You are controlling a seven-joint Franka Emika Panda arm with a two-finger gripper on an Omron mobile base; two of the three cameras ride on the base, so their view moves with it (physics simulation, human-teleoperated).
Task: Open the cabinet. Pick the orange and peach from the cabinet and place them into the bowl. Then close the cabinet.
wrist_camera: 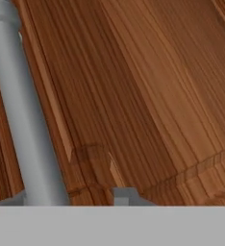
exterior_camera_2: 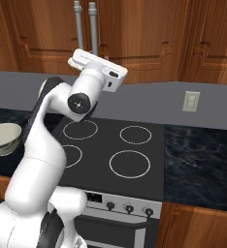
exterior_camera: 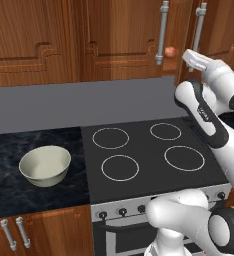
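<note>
The fingers (wrist_camera: 126, 196) sit right up against the cabinet (exterior_camera: 124, 30) door. In the hand view one tip shows just beside the long grey handle (wrist_camera: 28, 120) with bare wood between them, and we cannot tell from these pictures whether the fingers are spread, pressed together, or pinching the bar. From the left base view the hand is raised to the lower end of the right door's handle (exterior_camera: 200, 27). That handle leans off vertical, so we judge this door to be partly swung out. The peach (exterior_camera: 170, 51) peeks out low between the two handles, apparently inside the cabinet. The orange we cannot place. The bowl (exterior_camera: 45, 165) waits on the dark counter (exterior_camera: 9, 145), left of the stove (exterior_camera: 149, 150) and well apart from the hand, and looks to have nothing in it. We take the step in hand to be the first one, opening the cabinet, with no fruit moved yet. Next we would want the door wide enough for the hand to pass. The hand must then come clear of the handle and reach in toward the peach without knocking the door edge.
</note>
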